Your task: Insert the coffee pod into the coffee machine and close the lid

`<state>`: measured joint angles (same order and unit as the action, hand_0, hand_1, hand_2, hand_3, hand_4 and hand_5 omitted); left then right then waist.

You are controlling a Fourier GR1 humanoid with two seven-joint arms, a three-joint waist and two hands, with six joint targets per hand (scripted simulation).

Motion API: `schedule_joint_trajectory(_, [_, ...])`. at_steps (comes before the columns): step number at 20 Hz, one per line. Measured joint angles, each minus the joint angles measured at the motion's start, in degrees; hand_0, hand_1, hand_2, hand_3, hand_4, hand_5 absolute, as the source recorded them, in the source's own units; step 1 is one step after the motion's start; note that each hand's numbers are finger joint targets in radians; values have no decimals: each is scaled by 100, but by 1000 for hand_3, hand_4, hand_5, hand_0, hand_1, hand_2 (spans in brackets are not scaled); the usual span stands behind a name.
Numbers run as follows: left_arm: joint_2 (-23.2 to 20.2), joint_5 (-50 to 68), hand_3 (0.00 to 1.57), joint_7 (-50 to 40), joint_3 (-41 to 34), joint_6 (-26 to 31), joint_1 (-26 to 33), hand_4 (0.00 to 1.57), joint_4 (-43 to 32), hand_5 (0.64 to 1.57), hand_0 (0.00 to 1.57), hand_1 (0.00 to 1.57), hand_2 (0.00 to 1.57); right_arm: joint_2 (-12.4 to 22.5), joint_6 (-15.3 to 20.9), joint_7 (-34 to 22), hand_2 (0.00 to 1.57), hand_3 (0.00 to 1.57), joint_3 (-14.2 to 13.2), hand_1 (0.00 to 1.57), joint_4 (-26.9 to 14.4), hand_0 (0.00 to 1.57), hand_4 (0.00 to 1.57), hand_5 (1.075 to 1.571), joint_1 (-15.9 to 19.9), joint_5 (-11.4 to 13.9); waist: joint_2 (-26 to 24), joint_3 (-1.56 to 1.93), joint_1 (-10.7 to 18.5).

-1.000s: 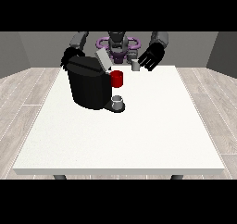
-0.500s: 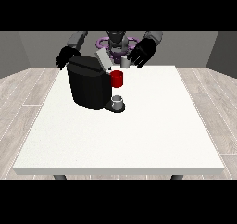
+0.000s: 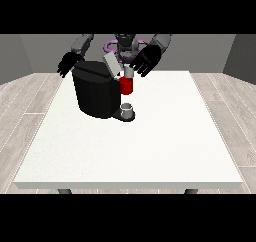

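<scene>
The black, block-shaped coffee machine (image 3: pixel 97 93) stands on the large white table (image 3: pixel 150 146); its grey lid (image 3: pixel 112 65) is raised and tilted, not yet closed. The hand at the view's right (image 3: pixel 145 61) hangs, holding the light grey coffee pod at its fingertips; the lid lies just beside those fingertips, toward the view's left. Below the same fingertips sits a red cylindrical part (image 3: pixel 127 86) at the machine's front, with a light grey piece above it; this is the coffee pod, and the red part is the machine's pod holder. A small grey cup (image 3: pixel 127 110) stands further below, on the machine's base.

The hand at the view's left (image 3: pixel 68 64) hovers behind the machine's far corner, fingers extended downward and gripping nothing.

The step in hand appears to be the insertion of the pod, which is not yet seated; the lid closure comes next. To perform that well: bring the open fingers over the lid's raised edge rather than its hinge side; press downward along the hinge arc; keep the fingers clear of the red part beneath, so nothing is caught under the closing lid. The other hand may steady the machine body from behind, since an unbraced machine could slide on the table.
</scene>
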<state>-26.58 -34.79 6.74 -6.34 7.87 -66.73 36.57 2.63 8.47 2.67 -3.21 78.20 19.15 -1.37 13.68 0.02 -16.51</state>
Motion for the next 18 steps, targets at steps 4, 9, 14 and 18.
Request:
schedule_joint_trajectory(4, [58,-38,1217,-61,14,47,-2,512,-54,1571,1268,1268,1300,-24,11,-62,0,0,15,0,8,0,518,1571,-50,-10,-53,-1,-5])
schedule_joint_trajectory(9, [65,-81,1180,-20,12,57,-56,499,-69,1571,1183,1183,1251,-45,-33,90,0,0,11,0,31,0,525,1571,-92,-51,45,-1,-35])
schedule_joint_trajectory(14, [151,-137,1200,21,35,8,-29,505,-71,1571,1198,1198,1271,-1,-19,73,0,0,-69,0,41,0,442,1571,-59,-96,37,-1,-3])
schedule_joint_trajectory(18, [311,-184,1185,-8,66,-96,48,506,-47,1571,1160,1160,1244,-11,-36,235,0,0,-89,0,-30,0,435,1571,-176,-106,9,1,29])
